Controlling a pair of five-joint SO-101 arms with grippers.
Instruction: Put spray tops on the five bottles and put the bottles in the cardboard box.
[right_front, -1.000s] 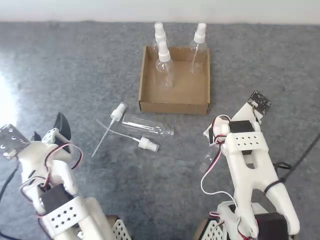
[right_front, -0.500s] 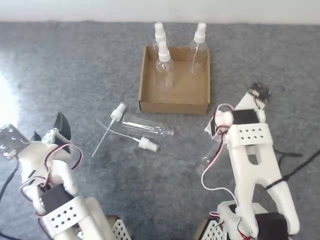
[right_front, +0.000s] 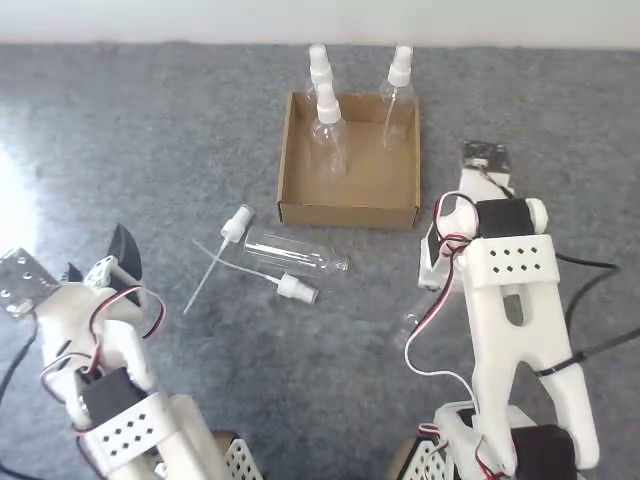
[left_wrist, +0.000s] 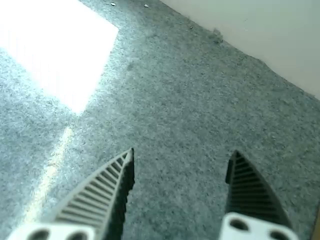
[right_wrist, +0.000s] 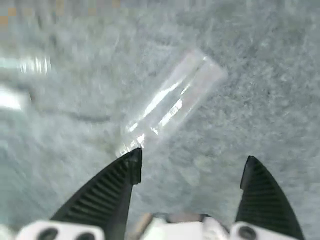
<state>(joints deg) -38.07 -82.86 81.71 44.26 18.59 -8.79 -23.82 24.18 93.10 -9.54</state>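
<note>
Three capped bottles (right_front: 328, 130) stand in the cardboard box (right_front: 350, 205). A bare clear bottle (right_front: 296, 255) lies on the carpet in front of the box, with two loose spray tops (right_front: 238, 224) (right_front: 297, 289) beside it, their thin tubes crossing. Another bare bottle (right_front: 413, 322) lies partly under my right arm (right_front: 505, 265). In the right wrist view that bottle (right_wrist: 172, 102) lies just beyond my right gripper (right_wrist: 192, 157), which is open and empty. My left gripper (left_wrist: 183, 152) is open over bare carpet, near the table's left front (right_front: 118, 255).
Grey carpet covers the table. A pale wall runs along the far edge (right_front: 320, 20). A bright patch of light (left_wrist: 55, 55) lies on the carpet at the left.
My right arm has risen, its wrist turning. The left arm, the bottles and the spray tops have not moved.
</note>
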